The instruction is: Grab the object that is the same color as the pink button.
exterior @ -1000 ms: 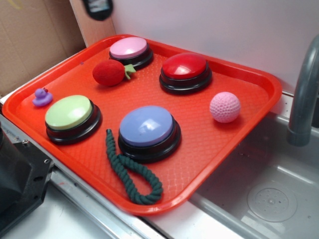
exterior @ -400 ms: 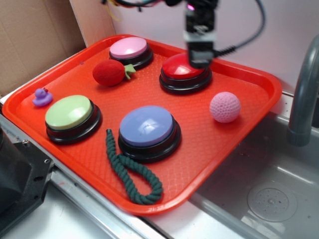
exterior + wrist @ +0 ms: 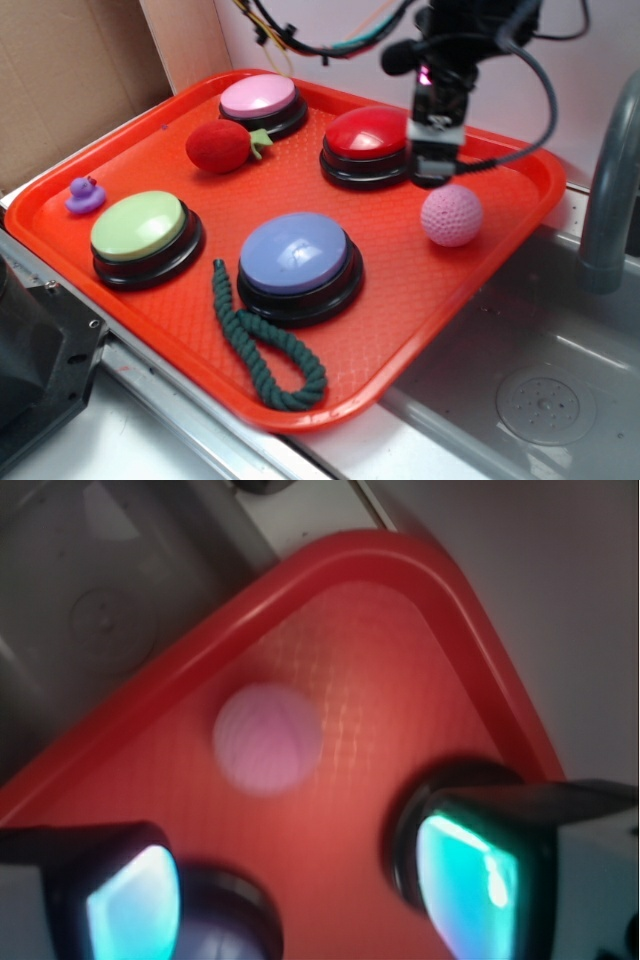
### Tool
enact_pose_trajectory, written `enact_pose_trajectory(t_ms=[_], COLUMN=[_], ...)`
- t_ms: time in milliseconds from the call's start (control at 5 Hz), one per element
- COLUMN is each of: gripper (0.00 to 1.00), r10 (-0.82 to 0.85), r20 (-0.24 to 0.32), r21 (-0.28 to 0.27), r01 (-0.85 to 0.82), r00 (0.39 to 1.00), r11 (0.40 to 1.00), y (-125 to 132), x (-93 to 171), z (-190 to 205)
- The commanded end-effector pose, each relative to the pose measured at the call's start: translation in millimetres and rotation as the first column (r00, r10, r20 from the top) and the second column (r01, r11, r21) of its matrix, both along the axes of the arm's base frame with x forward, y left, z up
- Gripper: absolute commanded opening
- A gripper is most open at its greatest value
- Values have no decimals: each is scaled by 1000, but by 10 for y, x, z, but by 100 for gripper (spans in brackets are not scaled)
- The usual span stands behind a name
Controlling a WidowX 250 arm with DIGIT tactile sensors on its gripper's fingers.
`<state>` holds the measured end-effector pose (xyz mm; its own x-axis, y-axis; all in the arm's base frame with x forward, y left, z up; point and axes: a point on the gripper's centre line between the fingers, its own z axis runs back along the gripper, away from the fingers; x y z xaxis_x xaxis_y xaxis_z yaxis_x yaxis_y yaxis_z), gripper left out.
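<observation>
While the jaws hang spread and empty above the tray (image 3: 520,165), the pink ball (image 3: 451,215) lies just beside them, untouched.

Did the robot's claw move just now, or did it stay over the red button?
Yes. The claw slid right and toward the camera, from over the red button to just above the pink ball.

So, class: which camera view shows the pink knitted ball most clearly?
The exterior view: the pink knitted ball is sharp, its stitches visible, on the red tray. The wrist view shows it only as a blur.
</observation>
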<state>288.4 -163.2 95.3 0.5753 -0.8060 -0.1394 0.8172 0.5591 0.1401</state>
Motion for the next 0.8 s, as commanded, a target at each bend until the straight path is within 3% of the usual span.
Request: enact_pose_trajectory(t_ms=[0, 400, 600], gripper=[100, 100, 100], r10=[-18, -53, -50], r20=[3, -59, -78], r21=[-44, -132, -108], r01=[18, 45, 41], r00=[1000, 997, 996], r11=[999, 990, 993], y=[-65, -147, -113], x=[27, -30, -86], z=[-163, -334, -454])
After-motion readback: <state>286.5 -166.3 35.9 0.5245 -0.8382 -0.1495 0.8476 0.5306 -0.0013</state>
